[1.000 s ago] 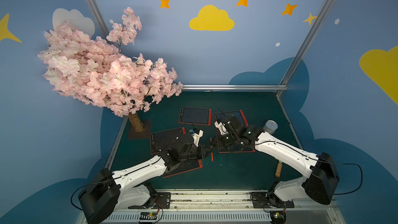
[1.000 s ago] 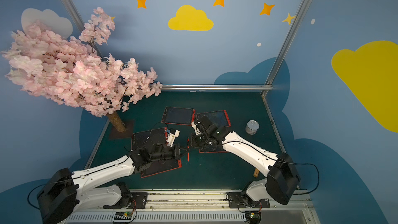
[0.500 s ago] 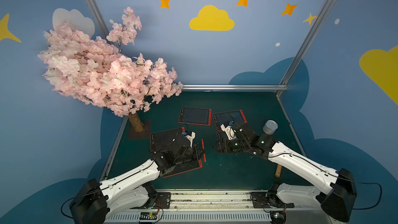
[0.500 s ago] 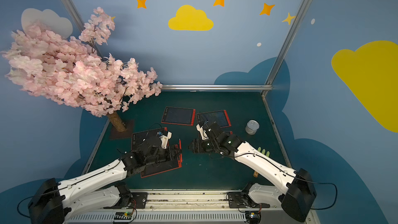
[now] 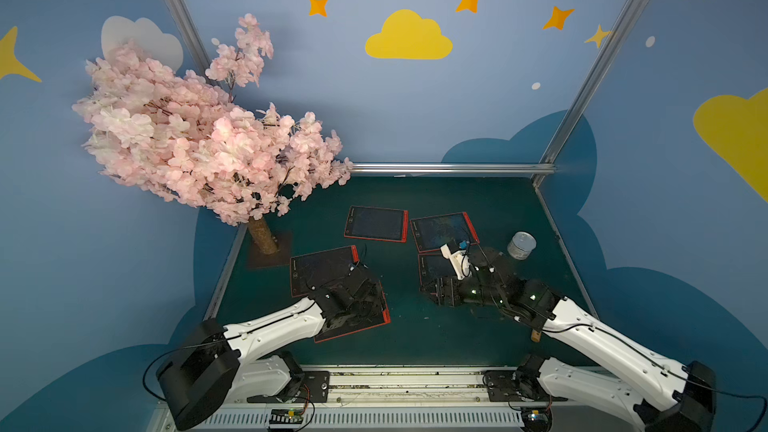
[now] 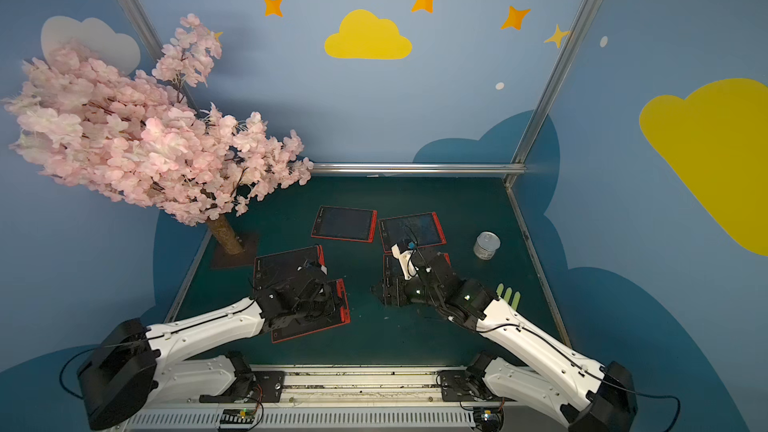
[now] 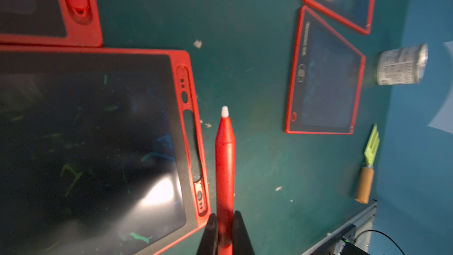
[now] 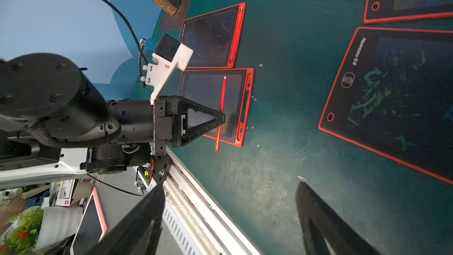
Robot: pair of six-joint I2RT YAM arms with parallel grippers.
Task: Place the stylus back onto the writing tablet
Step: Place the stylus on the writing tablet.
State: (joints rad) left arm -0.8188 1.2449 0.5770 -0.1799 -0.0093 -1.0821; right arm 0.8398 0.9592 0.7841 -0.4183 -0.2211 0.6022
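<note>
Green mat [image 7: 257, 45] — slim white-tipped red stylus [image 7: 225, 168] in left end effector [image 7: 224, 217].

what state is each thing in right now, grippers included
left gripper: shut on the stylus
stylus: held, not docked
right gripper: open, empty
writing tablet beside the stylus: flat, slot empty
neighbouring tablet: flat, its stylus docked
tin can: upright
garden fork: lying flat
</note>
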